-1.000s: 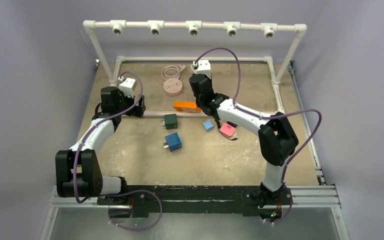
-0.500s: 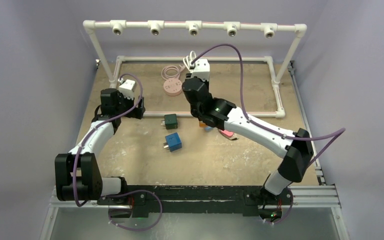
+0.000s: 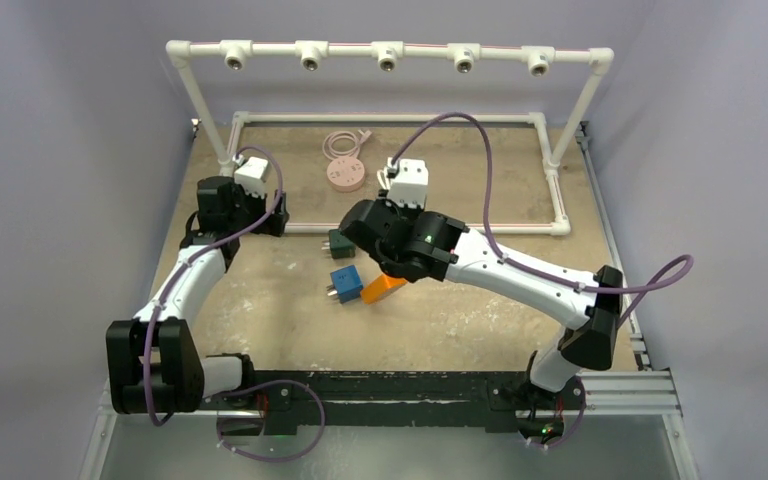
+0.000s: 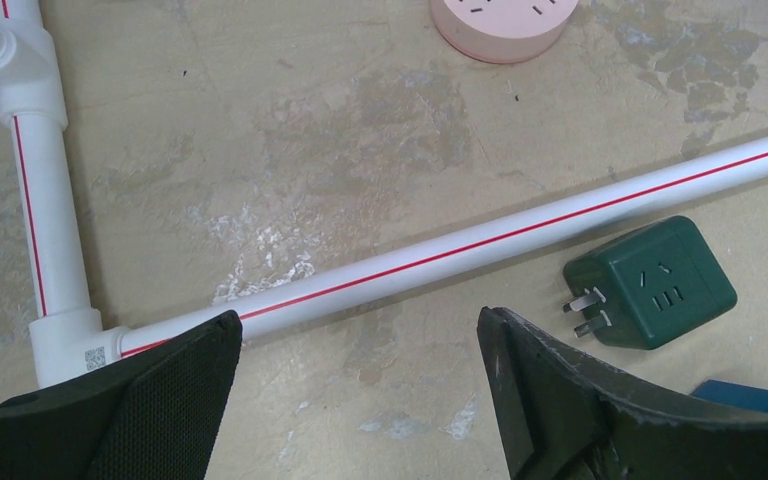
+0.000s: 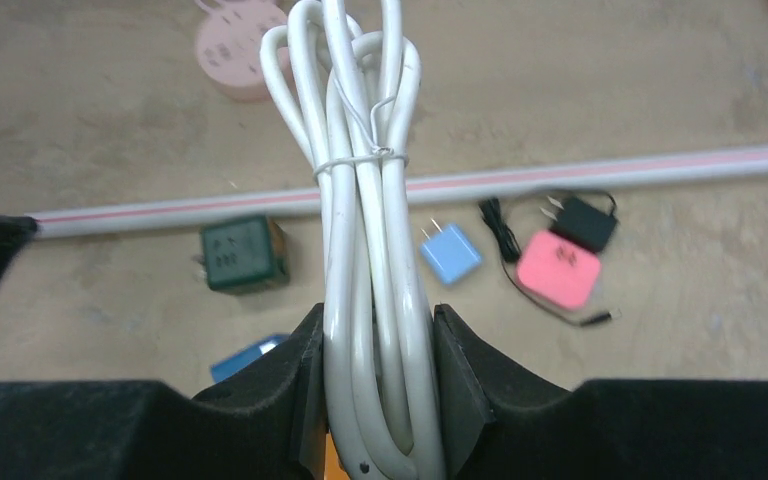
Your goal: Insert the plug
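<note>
Now, top: right gripper (image 3: 388, 272) holds the orange plug (image 3: 384, 289) high over the desk (image 3: 440, 320), beside the blue adapter (image 3: 345, 284); I'd keep it level and turn it toward the pink round socket (image 3: 345, 176) | left wrist: left gripper (image 4: 355, 350) spread wide, empty, green adapter (image 4: 650, 283) near its right finger | right wrist: jaws clamped on the white cord bundle (image 5: 360, 200), orange just below.

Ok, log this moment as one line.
right gripper: shut on tied white cable bundle, orange block under it | left gripper: open, empty, above red-striped white pipe | round pink socket: nothing inserted
</note>
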Robot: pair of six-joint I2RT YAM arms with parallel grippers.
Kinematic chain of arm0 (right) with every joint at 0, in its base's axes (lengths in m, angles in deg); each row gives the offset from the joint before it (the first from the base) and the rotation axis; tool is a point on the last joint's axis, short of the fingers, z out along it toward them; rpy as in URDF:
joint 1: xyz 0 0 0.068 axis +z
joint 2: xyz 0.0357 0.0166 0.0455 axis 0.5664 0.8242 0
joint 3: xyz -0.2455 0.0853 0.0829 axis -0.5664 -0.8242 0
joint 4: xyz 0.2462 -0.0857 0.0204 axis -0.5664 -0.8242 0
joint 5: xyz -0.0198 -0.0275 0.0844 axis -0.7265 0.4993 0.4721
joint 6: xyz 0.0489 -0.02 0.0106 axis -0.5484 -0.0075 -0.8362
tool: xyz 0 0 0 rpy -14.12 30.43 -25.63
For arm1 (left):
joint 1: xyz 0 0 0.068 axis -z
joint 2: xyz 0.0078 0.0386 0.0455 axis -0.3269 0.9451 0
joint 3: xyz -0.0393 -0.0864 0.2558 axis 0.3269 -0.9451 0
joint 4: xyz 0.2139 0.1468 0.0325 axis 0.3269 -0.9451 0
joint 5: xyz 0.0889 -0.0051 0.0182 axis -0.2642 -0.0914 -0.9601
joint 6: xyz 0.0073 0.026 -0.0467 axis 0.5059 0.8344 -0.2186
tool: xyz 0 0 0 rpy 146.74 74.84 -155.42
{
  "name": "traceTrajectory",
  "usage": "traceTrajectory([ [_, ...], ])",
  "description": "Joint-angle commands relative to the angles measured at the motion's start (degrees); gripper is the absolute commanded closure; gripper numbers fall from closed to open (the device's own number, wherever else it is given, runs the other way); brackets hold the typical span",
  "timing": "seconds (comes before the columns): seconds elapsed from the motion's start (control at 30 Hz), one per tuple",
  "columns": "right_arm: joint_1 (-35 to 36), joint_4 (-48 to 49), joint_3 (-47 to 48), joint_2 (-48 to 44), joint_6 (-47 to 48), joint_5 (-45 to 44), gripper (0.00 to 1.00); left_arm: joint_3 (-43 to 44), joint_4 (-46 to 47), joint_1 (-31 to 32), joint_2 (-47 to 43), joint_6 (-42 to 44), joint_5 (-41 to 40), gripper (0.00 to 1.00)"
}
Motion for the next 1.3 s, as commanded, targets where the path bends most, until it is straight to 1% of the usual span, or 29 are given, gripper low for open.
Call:
traceTrajectory([
  [0.0, 3.3, -25.1, 0.5, -0.1, -27.2, -3.1, 1.0, 0.2, 0.1, 0.3, -1.4, -1.7, 1.1, 0.13],
  [0.13, 4.3, -25.1, -7.7, -4.7, -34.5, 0.2, 1.0, 0.7, -0.3, 0.2, -1.8, -1.9, 2.3, 0.13],
  [0.23, 3.2, -25.3, -15.2, -7.6, -38.3, 1.7, 1.0, 1.7, -1.4, 0.3, -2.2, -1.3, 3.2, 0.13],
  [0.37, -4.2, -25.3, -21.3, -8.3, -38.7, 4.4, 1.0, 2.9, -3.5, 0.9, -2.6, -0.3, 4.6, 0.13],
  [0.43, -10.3, -25.0, -23.8, -7.3, -37.9, 4.5, 1.0, 3.6, -4.8, 1.4, -3.0, 0.6, 4.8, 0.13],
  [0.53, -17.2, -23.5, -25.8, -5.1, -35.3, 4.6, 1.0, 4.5, -6.8, 5.5, -4.1, 2.9, 4.6, 0.12],
  [0.63, -20.7, -23.2, -27.6, -4.2, -35.3, 4.1, 1.0, 5.5, -9.5, 9.3, -5.0, 5.8, 3.6, 0.12],
  [0.77, -26.1, -22.5, -31.3, -3.3, -34.5, 4.5, 1.0, 7.5, -11.8, 12.6, -4.7, 8.2, 4.2, 0.12],
  [0.93, -30.4, -19.9, -37.3, -1.6, -35.3, 7.0, 0.99, 9.1, -14.2, 18.6, -4.1, 12.2, 4.1, 0.12],
  [0.97, -31.5, -19.1, -37.5, -1.3, -34.4, 7.5, 0.96, 9.6, -14.9, 19.7, -3.7, 12.4, 3.9, 0.12],
  [1.0, -32.0, -19.2, -37.0, -1.0, -34.2, 7.6, 0.83, 10.1, -15.7, 20.7, -3.0, 12.5, 3.7, 0.12],
  [1.03, -32.5, -18.5, -36.7, -0.9, -33.8, 7.9, 0.59, 10.6, -16.7, 21.5, -2.3, 12.9, 3.6, 0.13],
  [1.07, -33.4, -16.8, -36.8, -1.0, -32.3, 8.8, 0.44, 11.0, -17.6, 22.2, -1.9, 13.6, 3.3, 0.13],
  [1.1, -34.6, -14.6, -37.3, -1.2, -30.5, 10.5, 0.4, 11.3, -18.7, 22.9, -1.7, 14.6, 3.2, 0.13],
  [1.17, -36.1, -10.0, -38.6, -1.8, -27.0, 13.2, 0.38, 11.9, -20.9, 24.4, -1.9, 16.7, 3.4, 0.13],
  [1.27, -37.7, -7.6, -39.0, -0.7, -25.3, 14.1, 0.34, 13.0, -25.2, 26.8, -2.2, 18.2, 5.0, 0.13],
])
